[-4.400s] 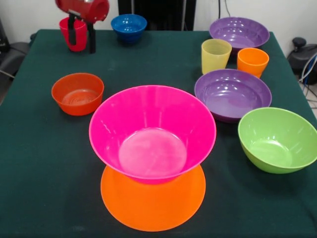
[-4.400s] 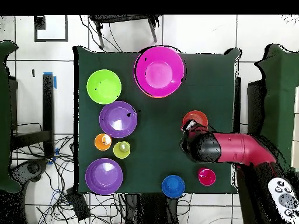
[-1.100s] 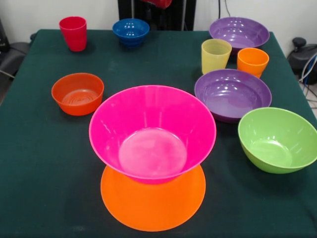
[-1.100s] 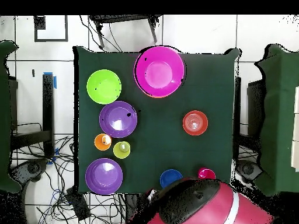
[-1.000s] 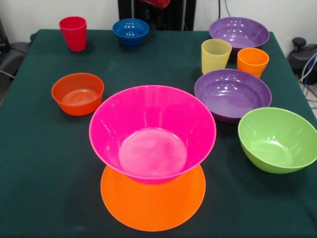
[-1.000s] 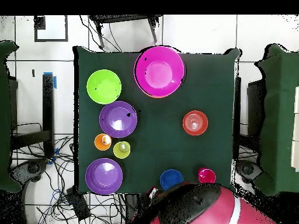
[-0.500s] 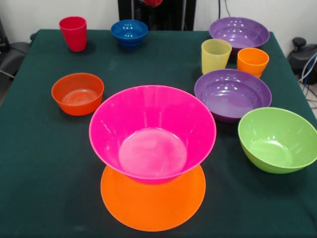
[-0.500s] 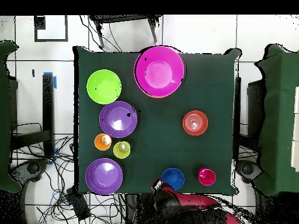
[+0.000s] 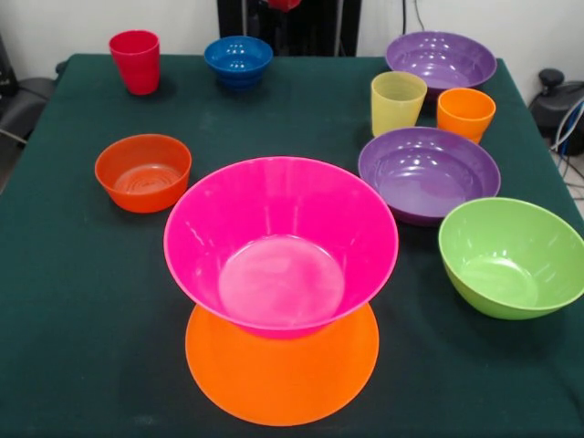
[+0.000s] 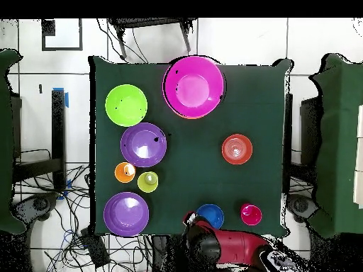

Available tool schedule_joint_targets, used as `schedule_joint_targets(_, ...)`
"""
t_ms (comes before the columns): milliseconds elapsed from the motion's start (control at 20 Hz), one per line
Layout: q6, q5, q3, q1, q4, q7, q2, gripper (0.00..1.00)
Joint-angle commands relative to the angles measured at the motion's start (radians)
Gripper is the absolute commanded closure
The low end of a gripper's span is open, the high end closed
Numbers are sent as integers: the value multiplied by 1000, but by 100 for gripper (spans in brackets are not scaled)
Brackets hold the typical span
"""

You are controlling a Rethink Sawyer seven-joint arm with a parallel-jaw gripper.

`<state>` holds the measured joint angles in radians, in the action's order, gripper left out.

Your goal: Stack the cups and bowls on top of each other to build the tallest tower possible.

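Green cloth covers the table [image 9: 73, 301], bearing seven glossy plastic bowls and three tapered cups. Largest, one hot pink bowl [image 9: 281, 242] sits on one upturned orange bowl [image 9: 282, 372]; then two purple bowls [image 9: 429, 173] [image 9: 441, 58], one lime bowl [image 9: 512, 255], one red-orange [image 9: 143, 172], one blue [image 9: 238, 58]. Cups: yellow [image 9: 398, 102], orange [image 9: 465, 113], red [image 9: 135, 60]. The arm [image 10: 230, 249] lies at the table's edge beside the blue bowl; whether its fingers are spread cannot be told.

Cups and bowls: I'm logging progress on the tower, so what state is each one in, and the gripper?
Orange bowl: upside down, base of the stack.
Pink bowl: upright on the orange bowl.
Purple bowls: upright, empty, unstacked.
Green bowl: upright, empty.
Red-orange bowl: upright, empty.
Blue bowl: upright.
Red cup, yellow cup, orange cup: upright, unstacked.
Gripper: drawn back at the table edge.
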<state>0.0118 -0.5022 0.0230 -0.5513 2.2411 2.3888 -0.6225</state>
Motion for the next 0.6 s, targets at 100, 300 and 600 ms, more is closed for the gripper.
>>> schedule_joint_targets(100, -150, 62, -140, -9, -29, 20, -61, 0)
schedule_joint_targets(300, -169, 62, -155, -14, -27, 17, -80, 0)
schedule_joint_targets(600, -139, 44, -160, -17, -58, 23, -36, 0)
